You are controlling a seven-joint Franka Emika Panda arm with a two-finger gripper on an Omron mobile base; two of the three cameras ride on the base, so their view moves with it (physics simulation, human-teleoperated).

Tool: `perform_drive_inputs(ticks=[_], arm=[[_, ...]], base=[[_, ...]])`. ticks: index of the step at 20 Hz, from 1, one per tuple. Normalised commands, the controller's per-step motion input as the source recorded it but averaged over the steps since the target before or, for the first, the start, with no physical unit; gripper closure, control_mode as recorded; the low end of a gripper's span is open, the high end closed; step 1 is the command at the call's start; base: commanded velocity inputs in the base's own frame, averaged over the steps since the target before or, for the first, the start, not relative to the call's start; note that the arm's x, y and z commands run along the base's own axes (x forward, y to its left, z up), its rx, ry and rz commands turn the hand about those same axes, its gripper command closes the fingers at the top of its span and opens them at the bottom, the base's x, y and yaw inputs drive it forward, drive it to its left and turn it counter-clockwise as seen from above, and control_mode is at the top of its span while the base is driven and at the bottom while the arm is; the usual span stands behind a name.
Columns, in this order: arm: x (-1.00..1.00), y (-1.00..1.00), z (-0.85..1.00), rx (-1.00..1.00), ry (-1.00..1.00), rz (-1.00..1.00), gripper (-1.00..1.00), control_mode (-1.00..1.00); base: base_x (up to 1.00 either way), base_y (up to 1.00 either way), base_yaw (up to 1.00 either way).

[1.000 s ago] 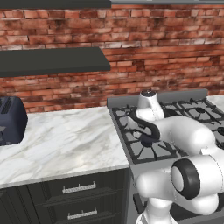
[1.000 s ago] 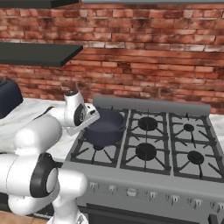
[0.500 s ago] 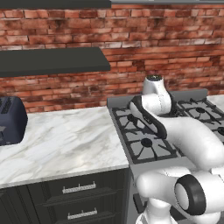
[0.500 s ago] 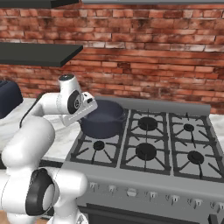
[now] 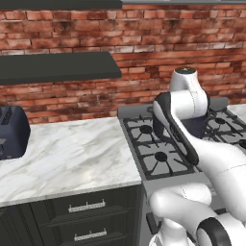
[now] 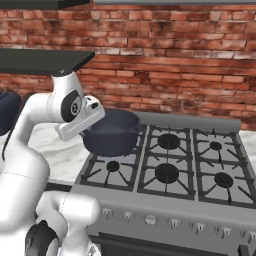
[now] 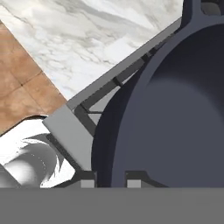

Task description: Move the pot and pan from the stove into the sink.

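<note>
**Pot gripped at its rim, above the stove's left burners**

The pot (image 6: 111, 132) is a deep, round vessel of matt dark blue-grey, smooth-walled and wider than a burner. In the right base view it appears to hang just above the rear-left corner of the stove (image 6: 170, 175), tilted a little. The gripper (image 7: 110, 178) is closed down narrow on the pot's rim at the side nearest the worktop; in the hand view one of the fingers (image 7: 87, 179) sits outside the wall and the other inside, with the pot's dark hollow beyond them.

The stove is grey steel with black grates over six round burners and a row of small knobs along its front. To its left lies the worktop (image 5: 67, 153) — white marble with soft grey veining — over dark drawer fronts with slim metal pulls. Behind everything runs a wall of rough red brick (image 5: 134, 43), and a flat dark shelf (image 5: 53, 67) juts from it above the worktop.

A dark, rounded toaster (image 5: 12, 132) stands at the worktop's far left end, well apart from the pot. The marble between it and the stove is bare — only the arm's own white links cross in front of the burners.
</note>
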Motion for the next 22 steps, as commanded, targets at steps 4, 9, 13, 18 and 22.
perform_drive_inputs(ticks=[4, 9, 13, 18, 22], arm=[[-0.96, -0.05, 0.49, -0.06, 0.0, 0.07, 1.0, -1.0], [-1.0, -0.07, 0.34, -0.07, 0.0, 0.11, 1.0, -1.0], [-0.95, -0.1, 0.25, -0.06, -0.04, 0.15, 1.0, -1.0], [-0.64, -0.16, -0.07, -0.04, -0.29, 0.16, 1.0, -1.0], [-0.39, -0.1, -0.08, -0.01, -0.46, 0.08, 1.0, -1.0]], base=[[0.0, 0.0, 0.0], [0.0, 0.0, 0.0], [0.0, 0.0, 0.0], [0.0, 0.0, 0.0], [0.0, 0.0, 0.0]])
